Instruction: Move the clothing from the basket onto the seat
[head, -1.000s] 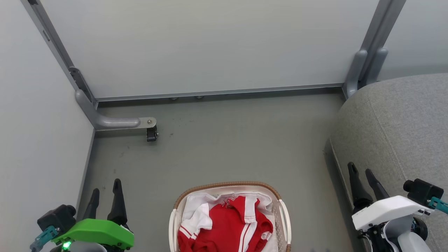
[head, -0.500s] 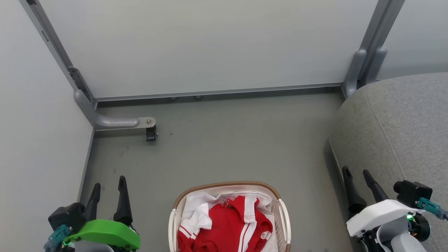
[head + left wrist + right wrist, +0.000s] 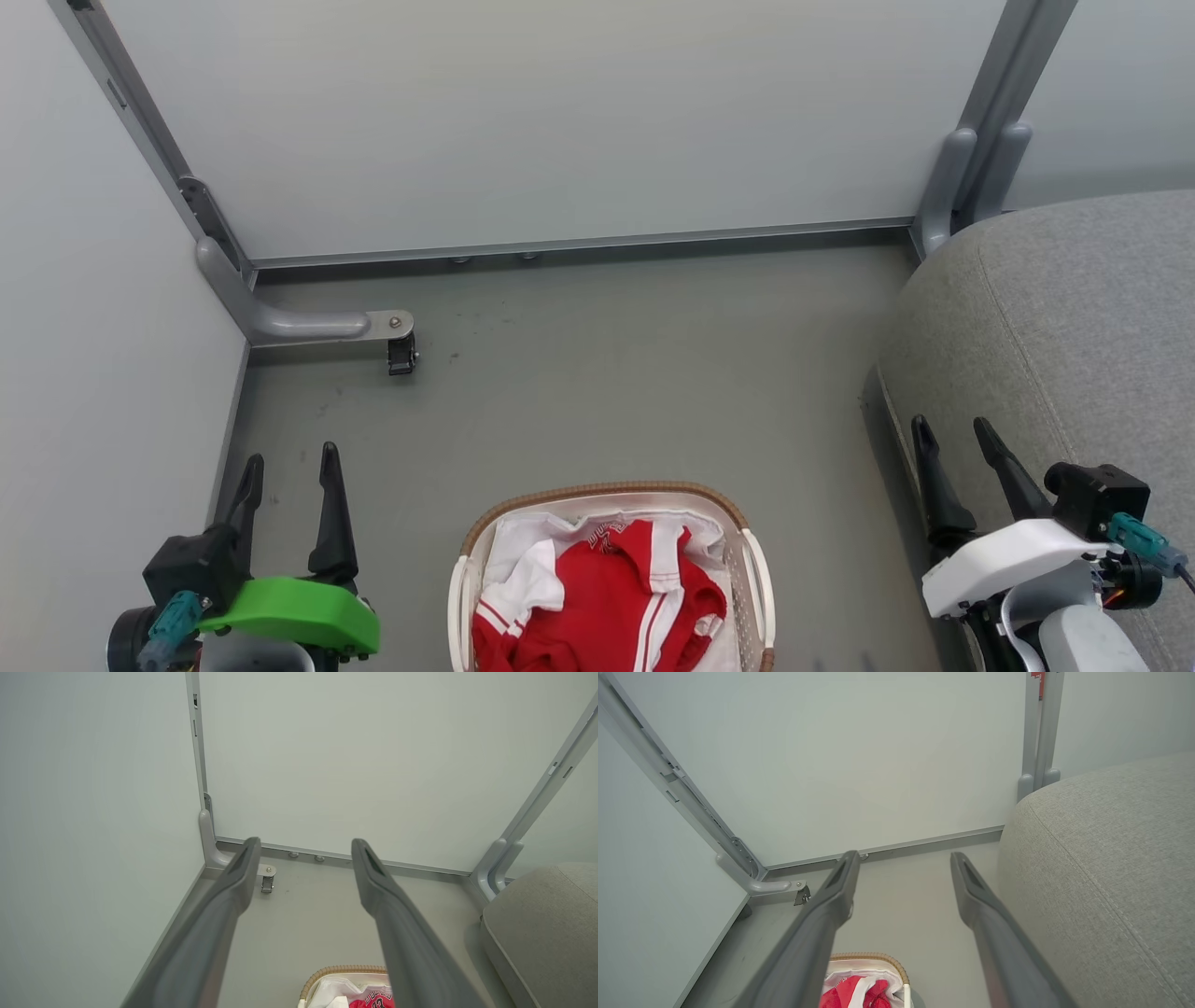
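the clothing [image 3: 607,607] lies heaped in the basket [image 3: 607,492] on the floor [image 3: 607,373], between the left pincer [image 3: 291,455] and right pincer [image 3: 952,424], both wide open and empty. the seat [image 3: 1074,327] flanks the right one; maybe a caster [image 3: 402,356] beyond.

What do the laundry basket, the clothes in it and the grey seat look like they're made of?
The basket: smooth white plastic, likely, with holed walls and a brown woven-looking rim. The clothing: soft red and white fabric, in rumpled folds. The seat: matte grey woven upholstery, with stitched seams.
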`<state>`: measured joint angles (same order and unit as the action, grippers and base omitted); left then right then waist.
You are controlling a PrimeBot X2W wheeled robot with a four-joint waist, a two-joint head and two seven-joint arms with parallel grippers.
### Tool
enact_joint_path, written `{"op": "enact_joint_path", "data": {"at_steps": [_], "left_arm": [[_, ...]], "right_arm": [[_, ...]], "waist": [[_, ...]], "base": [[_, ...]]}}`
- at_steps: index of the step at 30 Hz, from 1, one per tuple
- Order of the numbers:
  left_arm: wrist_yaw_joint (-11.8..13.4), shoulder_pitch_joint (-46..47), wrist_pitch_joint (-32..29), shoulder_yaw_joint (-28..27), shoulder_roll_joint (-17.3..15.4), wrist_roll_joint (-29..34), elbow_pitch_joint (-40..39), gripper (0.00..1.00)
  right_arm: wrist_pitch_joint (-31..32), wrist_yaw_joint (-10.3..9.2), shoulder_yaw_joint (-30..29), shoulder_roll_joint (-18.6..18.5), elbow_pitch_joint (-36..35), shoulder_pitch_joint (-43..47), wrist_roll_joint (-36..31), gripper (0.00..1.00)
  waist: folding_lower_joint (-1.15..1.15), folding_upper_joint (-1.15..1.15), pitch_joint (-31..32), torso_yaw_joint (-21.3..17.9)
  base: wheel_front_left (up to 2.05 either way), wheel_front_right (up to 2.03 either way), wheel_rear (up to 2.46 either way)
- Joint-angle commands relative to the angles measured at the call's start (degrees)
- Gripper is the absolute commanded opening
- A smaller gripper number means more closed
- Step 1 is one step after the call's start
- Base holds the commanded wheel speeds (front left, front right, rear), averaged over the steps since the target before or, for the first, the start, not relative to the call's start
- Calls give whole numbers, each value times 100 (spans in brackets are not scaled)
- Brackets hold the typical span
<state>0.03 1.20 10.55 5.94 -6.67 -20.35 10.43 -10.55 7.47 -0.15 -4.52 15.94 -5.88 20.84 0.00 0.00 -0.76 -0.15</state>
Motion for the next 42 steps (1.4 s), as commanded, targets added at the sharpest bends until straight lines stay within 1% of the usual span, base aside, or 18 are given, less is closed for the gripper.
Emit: {"op": "enact_joint_path", "data": {"at_steps": [1, 4, 9, 13, 17, 24, 30, 33, 35, 38, 42], "left_arm": [[33, 63, 50, 5, -22, 176, -75, 100], [39, 69, 88, 20, -18, 338, -118, 100], [-66, 28, 146, 90, 12, 569, -69, 100], [-199, -9, 189, 141, 70, 709, 21, 100], [-383, 49, 241, 189, 153, 812, 300, 100], [-647, 579, 317, 516, 273, 1065, 930, 100], [-736, 1225, 372, 885, 302, 1284, 1567, 100], [-747, 1602, 411, 1050, 314, 1185, 1910, 100], [-751, 1885, 428, 1321, 310, 1134, 2113, 100], [-750, 2245, 455, 1700, 194, 1081, 2537, 100], [-750, 2752, 463, 2159, 117, 965, 3268, 100]], "right_arm": [[-49, 3, -20, -17, -104, -98, -179, 100], [-90, 3, -71, 8, -179, -96, -337, 100], [-146, 3, -94, 41, -120, -53, -579, 100], [-193, 3, -44, 54, -66, -62, -769, 100], [-241, 3, -47, 58, 12, -130, -935, 100], [-320, 2, 18, 51, 44, -500, -1190, 100], [-373, 2, 103, 55, -85, -816, -1363, 100], [-412, 2, 154, 68, -166, -1018, -1452, 100], [-427, 2, 179, 84, -201, -1153, -1509, 100], [-458, 2, 214, 105, -249, -1328, -1571, 100], [-471, 2, 283, 136, -308, -1509, -1568, 100]], "waist": [[0, 0, -3, 2], [0, 0, -11, 0], [0, 0, -33, -12], [0, 0, -112, -69], [0, 0, -316, -168], [0, 0, -940, -408], [0, 0, -1608, -621], [0, 0, -2022, -746], [0, 0, -2280, -819], [0, 0, -2619, -913], [0, 0, -3010, -1029]], "base": [[0, 0, 0], [0, 0, 0], [0, 0, 0], [0, 0, 0], [0, 0, 0], [0, 0, 0], [0, 0, 0], [0, 0, 0], [0, 0, 0], [0, 0, 0], [0, 0, 0]]}}
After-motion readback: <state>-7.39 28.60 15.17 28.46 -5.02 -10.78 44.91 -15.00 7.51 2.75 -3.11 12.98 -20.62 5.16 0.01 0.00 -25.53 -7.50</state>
